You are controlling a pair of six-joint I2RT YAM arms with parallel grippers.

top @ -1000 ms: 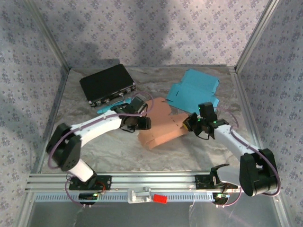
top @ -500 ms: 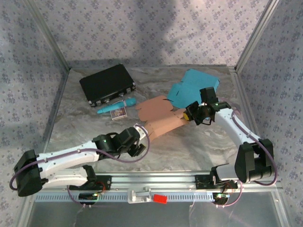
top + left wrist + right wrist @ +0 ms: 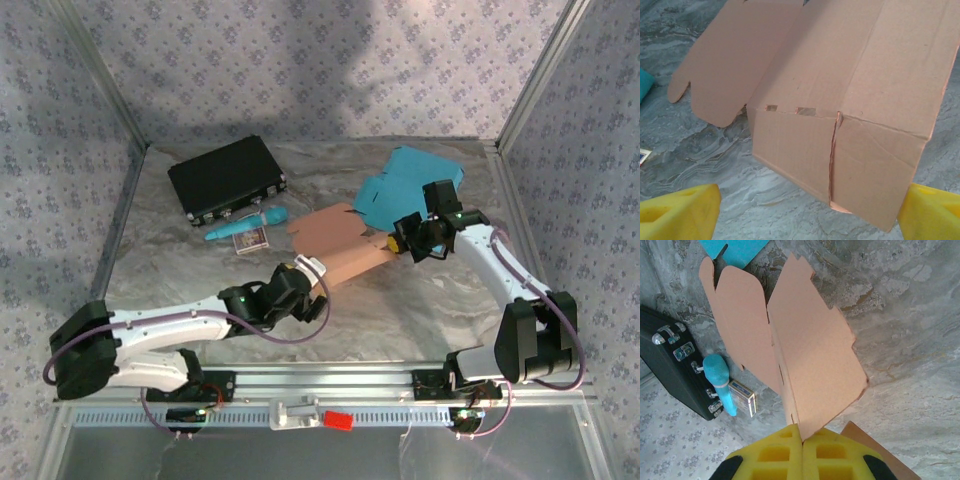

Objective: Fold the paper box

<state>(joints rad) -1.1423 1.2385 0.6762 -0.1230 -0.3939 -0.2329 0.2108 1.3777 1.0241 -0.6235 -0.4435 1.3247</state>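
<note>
Top view, task thing: paper box [image 3: 338, 250] sits near the middle of the bench [image 3: 420, 320], a shade toward the right edge, partly raised.
Top view, left jaws: at the box's near-left end, left arm [image 3: 180, 325] reaching in from the near-left corner; the spread is hard to read from here.
Top view, right jaws: at the box's right end, closed on cardboard.
Top view, bystanders: black case [image 3: 228, 178] toward the far-left corner; teal flat box [image 3: 410, 190] toward the far-right corner, just behind the brown one; teal microphone [image 3: 245, 226] and card pack [image 3: 250, 241] between the case and the box.
Left wrist, left jaws: yellow pads [image 3: 680, 212] stand wide apart and hold nothing; the box's end wall is just ahead, framed between them.
Left wrist, box detail: two slots along the fold are unfilled; a rounded lid flap lies flat on the bench beyond.
Right wrist, right jaws: pads pressed together, pinching the lower edge of an upright panel.
Done, as judged: one end wall stands, and a side panel is held up.
Left, as judged: remaining walls, tabs into slots, lid closed. Roughly the early-middle stage.
</note>
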